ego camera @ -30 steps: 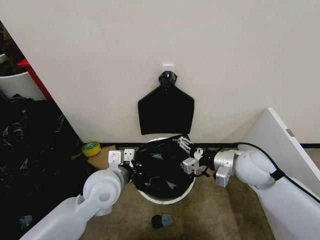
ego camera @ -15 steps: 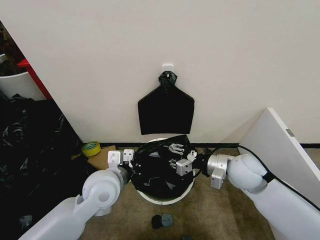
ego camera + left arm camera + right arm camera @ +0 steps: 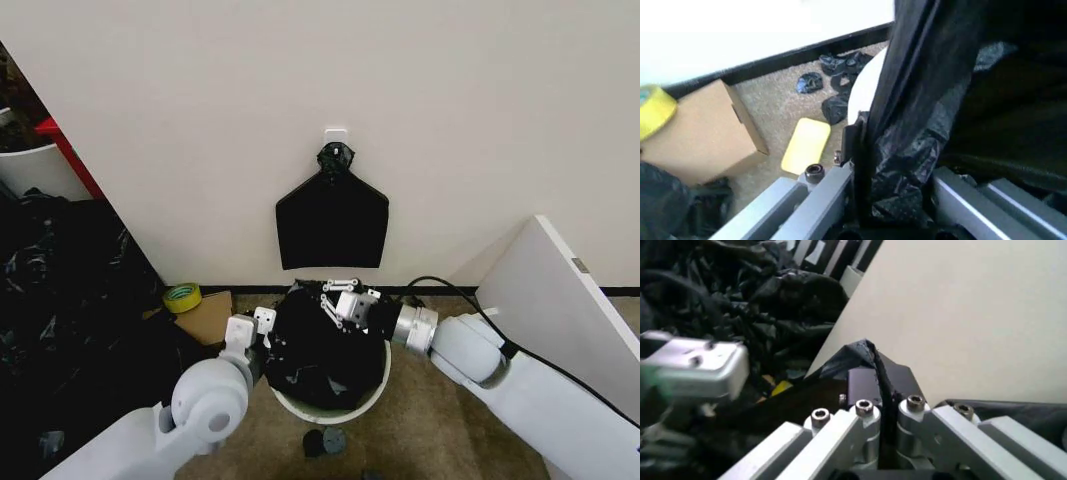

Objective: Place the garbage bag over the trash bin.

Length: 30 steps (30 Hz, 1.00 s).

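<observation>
The trash bin (image 3: 384, 372) stands on the carpet by the wall, its pale rim showing at the front and right; its side (image 3: 865, 92) also appears in the left wrist view. The black crinkled garbage bag (image 3: 312, 352) lies bunched across the bin's mouth. At the bin's left edge my left gripper (image 3: 253, 322) is shut on a gathered fold of the bag (image 3: 920, 115), which fills the gap in my left gripper (image 3: 897, 170). My right gripper (image 3: 335, 292) is over the bin's back edge near the wall. There my right gripper (image 3: 883, 390) pinches a thin edge of the bag (image 3: 873, 357).
A flat black sheet (image 3: 332, 225) hangs from a wall hook behind the bin. A yellow tape roll (image 3: 182, 296) and a cardboard box (image 3: 205, 315) sit to the left, beside a heap of black plastic (image 3: 60, 300). A white board (image 3: 565, 290) leans at the right. Black scraps (image 3: 323, 440) lie in front.
My right gripper has swung left and back towards the wall, and has just shut on the bag's edge. More of the bin's right rim shows. The left gripper has shifted slightly right.
</observation>
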{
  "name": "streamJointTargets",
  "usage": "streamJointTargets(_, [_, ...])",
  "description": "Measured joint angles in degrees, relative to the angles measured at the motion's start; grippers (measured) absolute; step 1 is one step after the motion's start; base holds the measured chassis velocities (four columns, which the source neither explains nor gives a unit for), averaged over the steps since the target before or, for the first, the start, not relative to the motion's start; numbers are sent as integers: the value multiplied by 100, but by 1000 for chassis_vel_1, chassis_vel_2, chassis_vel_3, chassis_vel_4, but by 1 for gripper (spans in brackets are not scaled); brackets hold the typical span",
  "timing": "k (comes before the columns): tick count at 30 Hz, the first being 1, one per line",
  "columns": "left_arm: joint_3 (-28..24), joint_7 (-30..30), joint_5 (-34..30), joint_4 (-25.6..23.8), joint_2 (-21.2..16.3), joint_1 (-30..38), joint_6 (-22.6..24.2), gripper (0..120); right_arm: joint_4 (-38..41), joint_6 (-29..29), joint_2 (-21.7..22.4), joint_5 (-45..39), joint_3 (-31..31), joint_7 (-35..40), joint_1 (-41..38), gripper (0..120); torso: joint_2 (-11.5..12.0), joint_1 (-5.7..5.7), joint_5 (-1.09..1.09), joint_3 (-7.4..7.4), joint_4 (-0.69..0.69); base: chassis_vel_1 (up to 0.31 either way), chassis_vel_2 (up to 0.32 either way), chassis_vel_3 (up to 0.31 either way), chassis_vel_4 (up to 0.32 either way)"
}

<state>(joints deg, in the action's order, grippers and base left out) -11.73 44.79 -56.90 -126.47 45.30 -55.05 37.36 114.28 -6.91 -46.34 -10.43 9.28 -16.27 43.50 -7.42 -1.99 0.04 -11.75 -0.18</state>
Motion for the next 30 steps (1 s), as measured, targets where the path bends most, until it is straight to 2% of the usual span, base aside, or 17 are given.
streamJointTargets(4, [-223,-170,331,-34,-90,76,-29,0,-120,107,-15,-10,-39,35,-91,0,0,0,0,0,-1,0,0,0,0])
streamJointTargets(12, [-133,-181,359,-329,-189,-24,-33,0,-658,199,37,541,-441,-159,-146,0,0,0,1,0,-1,0,0,0,0])
streamJointTargets(15, [18,-165,354,-404,-239,-95,-36,0,-1014,44,107,605,-704,-552,-137,0,0,-1,1,0,0,0,0,0,0])
streamJointTargets(19, [225,-150,292,-521,-222,-145,-57,0,-1430,-467,158,543,-1096,-1584,-39,0,0,0,1,0,-1,0,0,0,0])
streamJointTargets(20, [225,-150,292,-521,-222,-145,-57,0,-1430,-467,158,543,-1096,-1584,-39,0,0,0,1,0,-1,0,0,0,0])
streamJointTargets(22, [340,-135,202,-558,-192,-172,-69,0,-1549,-758,163,502,-1251,-2074,18,0,0,-1,1,0,-1,0,0,0,0])
streamJointTargets(28, [599,-33,-252,-662,-103,-209,-73,0,-1547,-912,202,583,-1445,-2116,310,0,0,-1,1,1,-1,0,0,0,0])
streamJointTargets(30, [716,-8,-351,-674,-56,-217,-91,0,-1553,-896,240,625,-1532,-1930,441,7,0,-1,1,0,-1,0,0,0,0])
